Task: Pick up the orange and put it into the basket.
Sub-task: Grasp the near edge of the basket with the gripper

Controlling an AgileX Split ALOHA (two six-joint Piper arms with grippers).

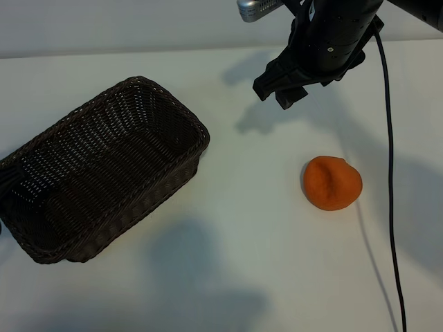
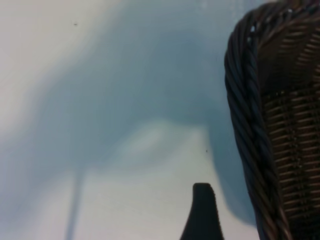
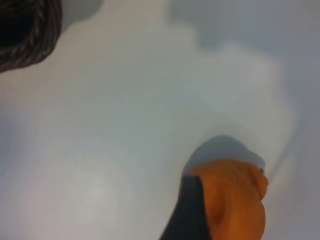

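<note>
White tabletop [image 1: 228, 277] under me, my right gripper [image 1: 285, 88] jaws wide and empty, orange [image 1: 333, 182] below-ahead for descent; basket [image 1: 104, 173] waits aside, left gripper [image 2: 202, 212] wide beside it.

The right arm's matte black, blocky gripper [image 1: 280, 88] at about one o'clock in the exterior view ends in two short, squared black fingers [image 1: 291, 97]. Its housing carries small pale dots that look like screw heads. A rounded silver-grey metal fitting [image 1: 257, 8] juts out at its ten o'clock side. A thin black cable [image 1: 391, 180] runs from the housing toward five o'clock. In the right wrist view one tapered black finger [image 3: 189, 212] shows; in the left wrist view, a similar black fingertip [image 2: 202, 212] with a rounded end.
</note>
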